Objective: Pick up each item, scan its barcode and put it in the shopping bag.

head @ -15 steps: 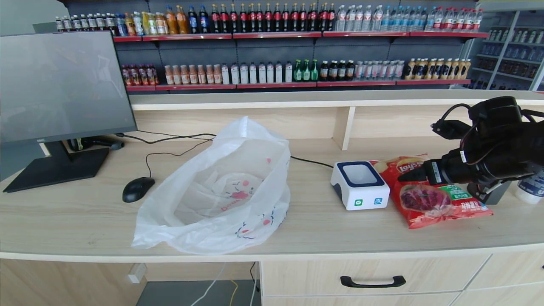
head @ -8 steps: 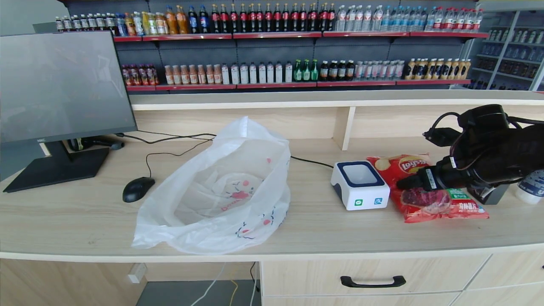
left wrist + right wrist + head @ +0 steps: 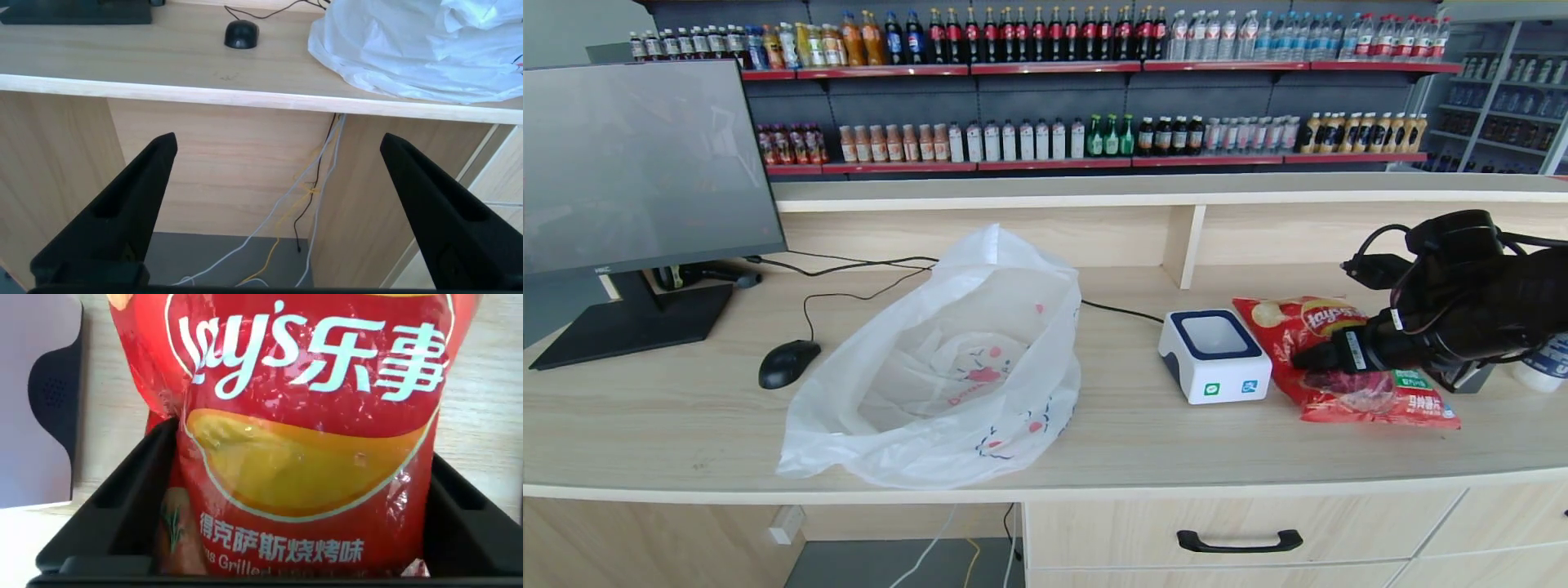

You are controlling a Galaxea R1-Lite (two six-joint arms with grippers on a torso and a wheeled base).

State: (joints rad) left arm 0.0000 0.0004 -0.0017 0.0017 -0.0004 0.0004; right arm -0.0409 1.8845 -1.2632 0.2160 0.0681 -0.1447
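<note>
A red bag of chips (image 3: 1347, 388) lies flat on the wooden counter (image 3: 1143, 433), right of the white barcode scanner (image 3: 1214, 355). My right gripper (image 3: 1319, 357) is down on the bag, open, with one finger along each long side; in the right wrist view the chips bag (image 3: 310, 416) bulges between the black fingers (image 3: 114, 514) of that gripper (image 3: 302, 449). The white plastic shopping bag (image 3: 956, 367) lies open at mid-counter. My left gripper (image 3: 278, 147) hangs open at about counter height, facing the counter's front panel, with the shopping bag (image 3: 425, 45) beyond it.
A monitor (image 3: 645, 163) and a black mouse (image 3: 788, 363) stand at the counter's left, with cables running behind the bag. A white container (image 3: 1543, 359) sits at the far right. A raised shelf (image 3: 1184, 237) backs the counter; a drawer handle (image 3: 1239, 541) is below.
My right gripper has come down and slightly back onto the chips bag, its fingers now at the bag's sides. The bag has shifted a little under it.
</note>
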